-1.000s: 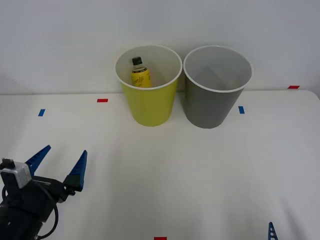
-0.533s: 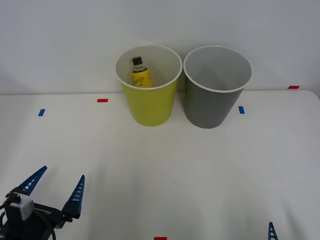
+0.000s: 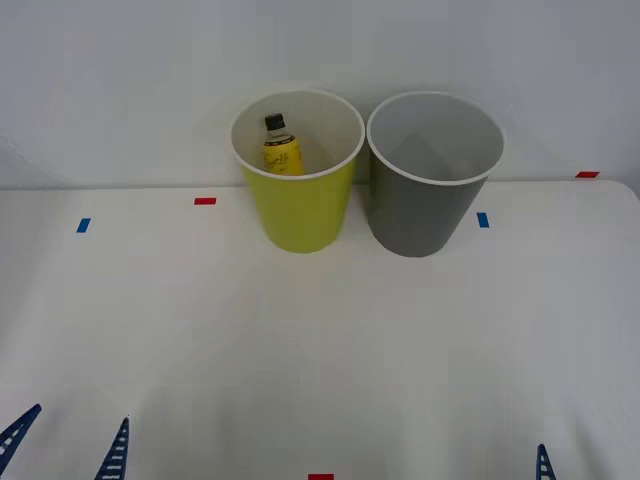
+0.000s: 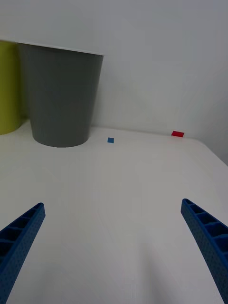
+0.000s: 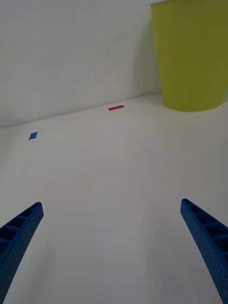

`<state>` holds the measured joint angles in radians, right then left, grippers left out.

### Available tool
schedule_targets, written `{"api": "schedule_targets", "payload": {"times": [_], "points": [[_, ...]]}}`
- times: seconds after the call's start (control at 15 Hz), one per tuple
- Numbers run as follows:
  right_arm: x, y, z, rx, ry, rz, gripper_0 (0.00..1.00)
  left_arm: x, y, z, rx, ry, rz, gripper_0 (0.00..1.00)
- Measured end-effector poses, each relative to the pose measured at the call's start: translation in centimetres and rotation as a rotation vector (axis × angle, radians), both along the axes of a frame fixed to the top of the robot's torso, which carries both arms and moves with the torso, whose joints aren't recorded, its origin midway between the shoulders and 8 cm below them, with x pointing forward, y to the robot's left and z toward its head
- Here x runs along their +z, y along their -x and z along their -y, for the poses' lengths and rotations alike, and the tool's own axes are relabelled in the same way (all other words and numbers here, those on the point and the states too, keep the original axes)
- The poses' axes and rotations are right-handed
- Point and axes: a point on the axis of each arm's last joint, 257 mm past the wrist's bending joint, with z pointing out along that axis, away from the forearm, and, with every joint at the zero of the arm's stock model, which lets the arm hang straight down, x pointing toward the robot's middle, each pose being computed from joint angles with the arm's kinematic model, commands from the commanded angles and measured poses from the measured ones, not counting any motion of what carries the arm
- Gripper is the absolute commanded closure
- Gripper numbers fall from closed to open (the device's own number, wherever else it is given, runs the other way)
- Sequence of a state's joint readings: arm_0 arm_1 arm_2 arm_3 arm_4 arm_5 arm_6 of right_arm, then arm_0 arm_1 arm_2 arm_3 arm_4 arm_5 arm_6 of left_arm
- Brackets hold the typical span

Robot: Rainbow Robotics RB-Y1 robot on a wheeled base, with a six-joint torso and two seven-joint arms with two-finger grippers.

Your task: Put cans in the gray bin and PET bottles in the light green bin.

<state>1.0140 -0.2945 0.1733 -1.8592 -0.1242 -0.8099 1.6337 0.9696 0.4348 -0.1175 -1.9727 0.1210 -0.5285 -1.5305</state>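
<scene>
The bottle is standing light and slick inside the green bin; neck grips best. Both tools, left and right, are sitting spread.

Red tape marks and blue tape marks dot the white table.

My left blue ribbed two-finger gripper: hovering low, fingers spreading wide. My right blue ribbed gripper: idling low, fingers likewise gaping.

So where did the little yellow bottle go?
In the front view, the yellow bottle stands inside the light green bin, which sits left of the gray bin at the table's far edge.
</scene>
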Motion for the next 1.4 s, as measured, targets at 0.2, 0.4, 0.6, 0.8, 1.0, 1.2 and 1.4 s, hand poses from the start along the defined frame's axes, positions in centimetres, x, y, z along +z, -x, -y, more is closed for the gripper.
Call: {"api": "schedule_targets", "payload": {"times": [0.2, 0.4, 0.6, 0.8, 1.0, 1.2, 1.4], "points": [[0.0, 0.0, 0.0, 0.0, 0.0, 0.0, 0.0, 0.8, 1.6, 0.0, 0.013, 0.013, 0.029, 0.0], [0.0, 0.0, 0.0, 0.0, 0.0, 0.0, 0.0, 1.9, 2.1, 0.4, 0.004, 0.025, 0.073, 0.0], [0.0, 0.0, 0.0, 0.0, 0.0, 0.0, 0.0, 1.7, 2.5, 1.5, -0.012, 0.044, 0.068, 0.0], [0.0, 0.0, 0.0, 0.0, 0.0, 0.0, 0.0, 1.5, 2.7, 1.8, -0.016, 0.047, 0.062, 0.0], [0.0, 0.0, 0.0, 0.0, 0.0, 0.0, 0.0, 1.5, 2.7, 1.8, -0.016, 0.048, 0.061, 0.0], [0.0, 0.0, 0.0, 0.0, 0.0, 0.0, 0.0, 1.5, 2.7, 1.8, -0.016, 0.048, 0.061, 0.0], [0.0, 0.0, 0.0, 0.0, 0.0, 0.0, 0.0, 1.5, 2.7, 1.8, -0.016, 0.048, 0.061, 0.0]]}}
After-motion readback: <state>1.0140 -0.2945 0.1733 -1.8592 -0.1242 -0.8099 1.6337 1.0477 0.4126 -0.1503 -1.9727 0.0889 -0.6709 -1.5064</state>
